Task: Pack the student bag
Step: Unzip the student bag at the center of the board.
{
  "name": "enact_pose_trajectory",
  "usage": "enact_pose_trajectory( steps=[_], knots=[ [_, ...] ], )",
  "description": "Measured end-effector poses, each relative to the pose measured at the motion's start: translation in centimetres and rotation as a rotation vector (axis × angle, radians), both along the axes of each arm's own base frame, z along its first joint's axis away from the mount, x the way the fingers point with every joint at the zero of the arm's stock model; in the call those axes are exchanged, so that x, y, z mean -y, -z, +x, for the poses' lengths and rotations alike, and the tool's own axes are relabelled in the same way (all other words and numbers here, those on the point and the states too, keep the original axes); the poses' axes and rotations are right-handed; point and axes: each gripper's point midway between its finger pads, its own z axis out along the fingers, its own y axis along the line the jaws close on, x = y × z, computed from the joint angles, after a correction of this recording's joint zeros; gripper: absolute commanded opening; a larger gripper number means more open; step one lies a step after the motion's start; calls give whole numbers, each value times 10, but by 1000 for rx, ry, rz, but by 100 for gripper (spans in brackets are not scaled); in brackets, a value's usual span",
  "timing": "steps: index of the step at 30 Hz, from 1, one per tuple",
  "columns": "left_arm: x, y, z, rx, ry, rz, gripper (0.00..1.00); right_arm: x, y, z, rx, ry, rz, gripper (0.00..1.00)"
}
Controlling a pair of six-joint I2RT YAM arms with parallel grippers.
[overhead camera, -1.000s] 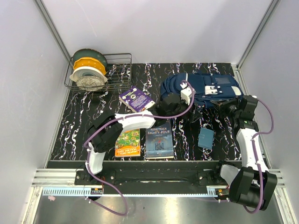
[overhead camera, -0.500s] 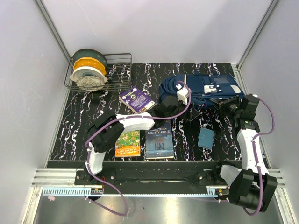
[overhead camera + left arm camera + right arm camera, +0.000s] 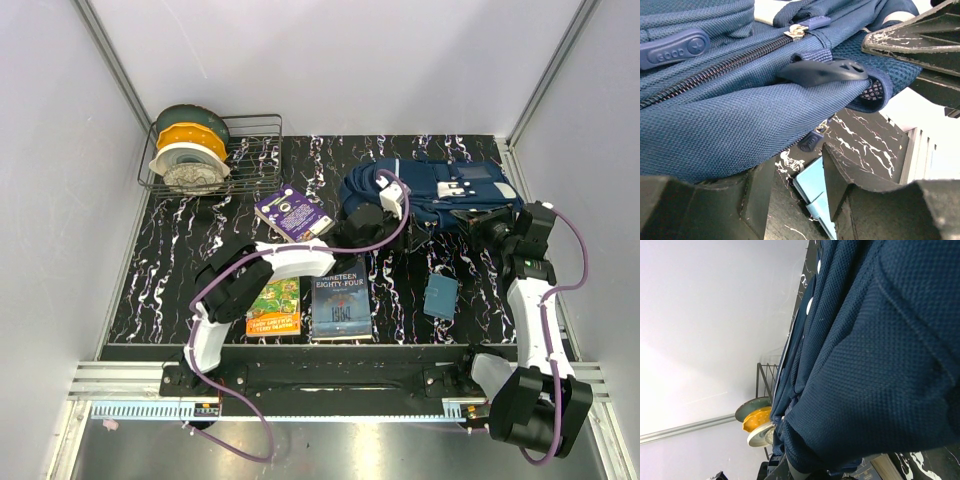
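Observation:
The student bag (image 3: 440, 188), navy with white patches, lies at the back right of the table. My left gripper (image 3: 385, 215) is at its left front edge. In the left wrist view its fingers (image 3: 799, 185) stand apart with nothing between them, and the bag's zipped fabric (image 3: 740, 115) hangs just above them. My right gripper (image 3: 478, 222) is at the bag's right front edge. In the right wrist view navy mesh fabric (image 3: 880, 365) fills the frame and covers the fingers; it looks shut on that fabric.
A small teal pouch (image 3: 440, 296) lies in front of the bag. Three books lie at the front middle: a purple one (image 3: 291, 213), a green-orange one (image 3: 274, 306) and a blue one (image 3: 341, 299). A wire rack (image 3: 255, 150) with plates stands at the back left.
My left gripper has shifted a little to the left along the bag's edge. The bag's left end has shifted slightly left and bunched. My right gripper has edged slightly right.

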Motion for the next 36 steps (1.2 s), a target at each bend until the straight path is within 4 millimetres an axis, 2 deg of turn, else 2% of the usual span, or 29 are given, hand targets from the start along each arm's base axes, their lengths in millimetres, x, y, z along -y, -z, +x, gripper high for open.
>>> enact_pose_trajectory(
  steps=[3,5,9,16,22,23,26,29,32,36],
  knots=[
    [0,-3,3,-15,-7,-28,47,0,-1,0,3,-1,1,0],
    [0,-9,7,-23,-15,-58,53,-1,-2,0,7,-3,2,0],
    [-1,-18,13,-23,-24,-98,54,-3,-4,0,12,-11,10,0],
    [-1,-17,17,-32,-32,-103,39,-4,-4,0,14,-15,13,0],
    [-2,-14,20,-36,-40,-102,36,-4,-5,0,19,-17,13,0],
    [-3,-14,20,-36,-42,-102,38,-4,-6,0,21,-17,12,0],
    [-3,-15,20,-38,-42,-104,52,-4,-6,0,21,-18,13,0],
    [-1,-18,18,-38,-38,-117,57,-5,-6,0,21,-22,14,0],
    [0,-21,18,-37,-37,-132,57,-6,-7,1,23,-21,20,0],
    [1,-25,19,-34,-45,-147,48,-6,-9,1,28,-18,31,0]
  ],
)
